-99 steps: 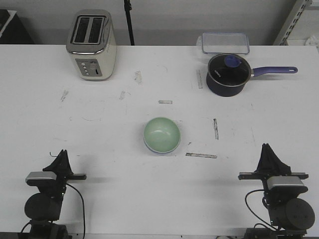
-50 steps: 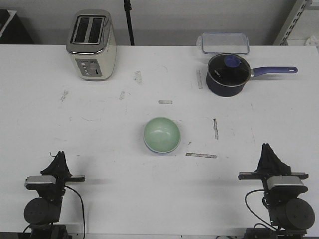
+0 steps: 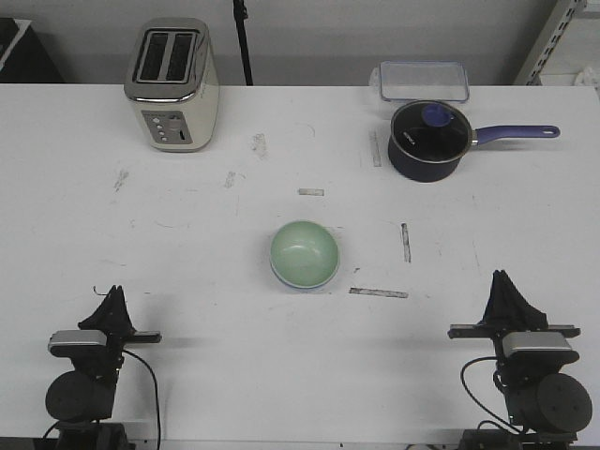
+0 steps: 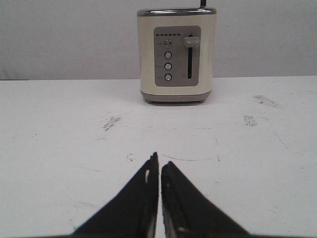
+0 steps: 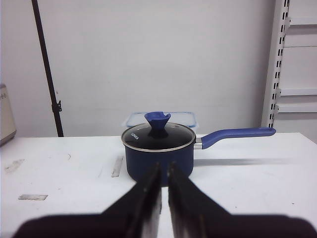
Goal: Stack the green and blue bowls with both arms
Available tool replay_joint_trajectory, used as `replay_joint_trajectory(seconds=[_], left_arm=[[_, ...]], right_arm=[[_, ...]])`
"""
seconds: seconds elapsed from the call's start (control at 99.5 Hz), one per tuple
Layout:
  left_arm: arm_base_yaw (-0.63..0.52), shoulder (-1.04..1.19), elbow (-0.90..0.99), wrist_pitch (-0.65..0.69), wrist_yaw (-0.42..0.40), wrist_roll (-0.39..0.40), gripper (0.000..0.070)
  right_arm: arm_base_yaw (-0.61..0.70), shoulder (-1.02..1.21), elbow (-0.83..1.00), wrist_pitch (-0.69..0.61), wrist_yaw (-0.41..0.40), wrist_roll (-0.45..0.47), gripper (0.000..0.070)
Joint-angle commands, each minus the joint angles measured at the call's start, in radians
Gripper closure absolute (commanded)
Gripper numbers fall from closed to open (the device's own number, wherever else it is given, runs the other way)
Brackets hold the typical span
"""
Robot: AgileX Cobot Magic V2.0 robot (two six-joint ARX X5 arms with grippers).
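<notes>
The pale green bowl (image 3: 305, 251) sits in the middle of the table, nested in the blue bowl, of which only a thin rim (image 3: 284, 280) shows under it. Neither bowl shows in the wrist views. My left gripper (image 3: 113, 292) rests at the near left edge, far from the bowls, shut and empty; in the left wrist view (image 4: 159, 162) its jaws stand almost together. My right gripper (image 3: 503, 278) rests at the near right edge, shut and empty; in the right wrist view (image 5: 164, 166) only a narrow slit parts its jaws.
A cream toaster (image 3: 172, 84) (image 4: 176, 54) stands at the far left. A dark navy saucepan (image 3: 429, 139) (image 5: 158, 153) with a glass lid and a purple handle stands at the far right, with a clear lidded box (image 3: 424, 81) behind it. Tape marks dot the table.
My left arm has drawn back slightly toward the near edge and settled. The right arm and the bowls have not moved.
</notes>
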State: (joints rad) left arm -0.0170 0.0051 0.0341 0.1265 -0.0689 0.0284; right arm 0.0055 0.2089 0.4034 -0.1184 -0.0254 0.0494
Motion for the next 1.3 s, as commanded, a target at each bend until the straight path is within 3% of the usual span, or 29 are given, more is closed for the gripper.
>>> replay_joint_trajectory(seconds=[0.0,0.915,1.287], left_arm=[[0.002,-0.002,-0.022,0.016,0.005,0.005,0.0698],[0.002,-0.002,-0.022,0.016,0.005,0.005,0.0698],[0.002,-0.002,-0.022,0.016,0.005,0.005,0.0698]], right_arm=[[0.001,-0.002,0.001,0.013,0.0,0.003,0.0685],[0.001,-0.014,-0.002,-0.003,0.013,0.002,0.0685],[0.002,-0.208,-0.225,0.04,0.043,0.002,0.0685]])
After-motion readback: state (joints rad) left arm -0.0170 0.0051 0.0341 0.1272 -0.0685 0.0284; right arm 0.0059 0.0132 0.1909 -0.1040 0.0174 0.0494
